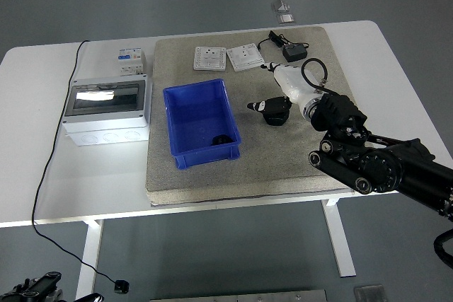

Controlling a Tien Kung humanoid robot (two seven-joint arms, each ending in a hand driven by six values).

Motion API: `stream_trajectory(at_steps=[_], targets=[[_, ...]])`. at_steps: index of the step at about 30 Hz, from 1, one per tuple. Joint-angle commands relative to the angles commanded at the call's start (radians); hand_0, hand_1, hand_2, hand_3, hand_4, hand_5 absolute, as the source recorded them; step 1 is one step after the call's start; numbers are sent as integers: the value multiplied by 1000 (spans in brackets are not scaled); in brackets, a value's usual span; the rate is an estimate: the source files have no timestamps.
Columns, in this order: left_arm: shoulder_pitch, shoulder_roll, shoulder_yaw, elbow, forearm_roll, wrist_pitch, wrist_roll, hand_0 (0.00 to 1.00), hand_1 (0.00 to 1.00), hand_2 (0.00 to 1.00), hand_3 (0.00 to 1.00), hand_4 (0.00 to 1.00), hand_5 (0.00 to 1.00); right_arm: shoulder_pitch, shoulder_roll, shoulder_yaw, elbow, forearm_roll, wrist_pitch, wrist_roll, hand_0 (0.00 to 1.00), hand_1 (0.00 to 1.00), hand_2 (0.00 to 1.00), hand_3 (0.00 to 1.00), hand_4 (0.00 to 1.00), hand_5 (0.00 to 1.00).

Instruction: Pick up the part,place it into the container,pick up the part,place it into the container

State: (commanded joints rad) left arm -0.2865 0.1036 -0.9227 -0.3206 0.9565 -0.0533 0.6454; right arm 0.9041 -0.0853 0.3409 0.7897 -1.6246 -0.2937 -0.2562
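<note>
A black ring-shaped part (277, 117) lies on the grey mat (297, 160), right of the blue container (181, 107). My right hand (272, 106) sits on top of the part with its fingers curled down around it, and the part rests on the mat. The hand hides the part's upper half. A second black part (222, 139) lies inside the container at its near right corner. My left arm is partly in view at the near left corner.
A grey electrical box (106, 111) with a clear lid stands left of the container. Two white switch plates (228, 56) and a black power adapter (294, 52) lie at the mat's far edge. A small breaker (130, 59) stands behind the box.
</note>
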Motion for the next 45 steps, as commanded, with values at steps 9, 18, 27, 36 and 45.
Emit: stream_trajectory(at_steps=[9,18,27,36,45], targets=[[-7,2,1,-1,0,2,0,690,666,698,646,731,783,17,34,-104,-88,57,48,-32,878,865,838,896,949,488],[-9,1,-6,0,13,-2,0,692,668,700,646,728,785,10,45,-165,-87,85,50,-57,473,321,509,592,224,2],[-11,3,-4,0,11,-3,0,692,669,701,646,727,784,3,30,-157,-69,48,62,-66,442,249,502,572,104,2],[-6,6,-10,-3,20,-7,0,693,672,705,648,721,781,4,-15,-69,-13,-35,59,-60,380,169,533,598,72,2],[3,7,-5,-3,13,-5,0,694,672,706,652,721,780,18,-34,-36,100,-76,-59,-5,377,165,535,605,83,2]])
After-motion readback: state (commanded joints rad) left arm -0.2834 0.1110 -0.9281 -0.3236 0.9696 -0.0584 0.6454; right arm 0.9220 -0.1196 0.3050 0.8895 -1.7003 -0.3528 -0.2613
